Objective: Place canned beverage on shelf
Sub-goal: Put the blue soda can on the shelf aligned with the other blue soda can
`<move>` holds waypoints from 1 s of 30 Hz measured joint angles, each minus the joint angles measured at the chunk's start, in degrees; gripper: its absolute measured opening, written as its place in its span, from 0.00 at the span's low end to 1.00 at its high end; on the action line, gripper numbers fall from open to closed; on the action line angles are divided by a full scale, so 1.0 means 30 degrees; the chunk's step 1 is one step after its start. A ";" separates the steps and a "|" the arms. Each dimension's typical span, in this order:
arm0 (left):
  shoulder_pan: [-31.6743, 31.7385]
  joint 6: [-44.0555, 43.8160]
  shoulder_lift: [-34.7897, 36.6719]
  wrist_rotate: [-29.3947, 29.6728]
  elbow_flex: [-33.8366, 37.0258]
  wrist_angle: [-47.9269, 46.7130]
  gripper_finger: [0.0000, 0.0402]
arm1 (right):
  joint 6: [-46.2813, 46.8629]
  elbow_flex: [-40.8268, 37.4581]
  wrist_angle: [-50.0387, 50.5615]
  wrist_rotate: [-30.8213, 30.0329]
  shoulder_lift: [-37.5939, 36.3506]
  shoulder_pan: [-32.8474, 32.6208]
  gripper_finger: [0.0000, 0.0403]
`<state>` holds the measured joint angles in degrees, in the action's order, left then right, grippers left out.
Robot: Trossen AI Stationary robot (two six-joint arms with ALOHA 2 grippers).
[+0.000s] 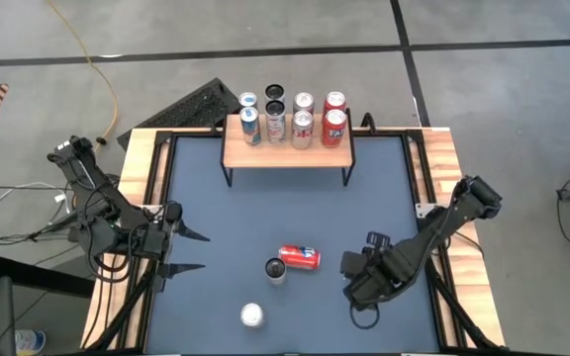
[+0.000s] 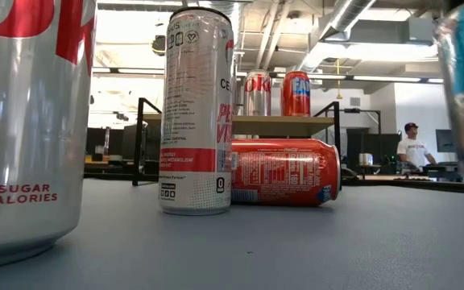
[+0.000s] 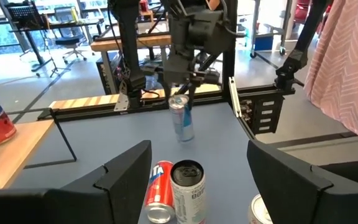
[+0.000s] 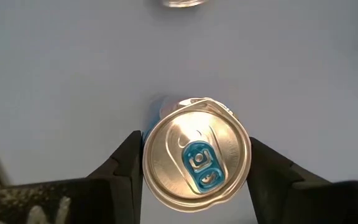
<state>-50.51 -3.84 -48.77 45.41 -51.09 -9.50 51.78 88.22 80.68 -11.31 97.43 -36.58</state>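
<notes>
The right pincer point(image 4: 194, 168) pinches a blue-tabbed can point(image 4: 196, 152) from above, one finger on each side, low over the surface point(image 1: 216, 213) well short of the shelf point(image 1: 287, 153); the left pincer point(image 1: 194, 250) waits, spread

Cans: glossy metal, e.g. blue-tabbed can point(image 4: 196, 152). Shelf point(image 1: 287, 154): light wood top, black metal legs. Table point(image 1: 265, 213): matt blue-grey surface.

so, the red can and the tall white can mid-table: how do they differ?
The red soda can lies on its side; the tall slim white-and-red can stands upright. The red one is shorter and fatter, the white one narrower and taller. They sit right beside each other on the blue tabletop, neither in a hand nor on the wooden shelf.
</notes>
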 joint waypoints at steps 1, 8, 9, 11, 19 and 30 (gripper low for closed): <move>-0.0004 0.0061 0.0000 0.0000 0.0000 0.0000 0.64 | -0.0462 0.0303 0.0366 -0.0229 0.0000 0.0192 0.47; -0.0001 0.0425 0.0007 0.0026 0.0000 0.0001 0.64 | -0.3523 0.2767 0.3051 -0.1603 -0.0027 0.2242 0.48; -0.0004 0.0355 0.0007 0.0103 0.0000 0.0000 0.64 | -0.4136 0.3078 0.3158 -0.1749 -0.0029 0.2610 0.48; 0.0003 0.0215 0.0015 0.0138 0.0000 0.0000 0.64 | -0.5576 0.3712 0.2982 -0.2052 -0.0029 0.3434 0.48; -0.0003 0.0192 0.0022 0.0138 0.0000 -0.0015 0.64 | -1.0973 0.5062 0.1671 -0.2390 -0.0029 0.7332 0.49; -0.0004 -0.0483 0.0454 0.0062 0.0000 -0.0219 0.64 | -1.7852 0.5285 -0.4247 -0.2245 -0.0029 1.1708 0.49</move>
<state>-50.52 -5.29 -47.41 45.59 -51.09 -10.15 -1.78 104.08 67.94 -18.04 97.34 -1.46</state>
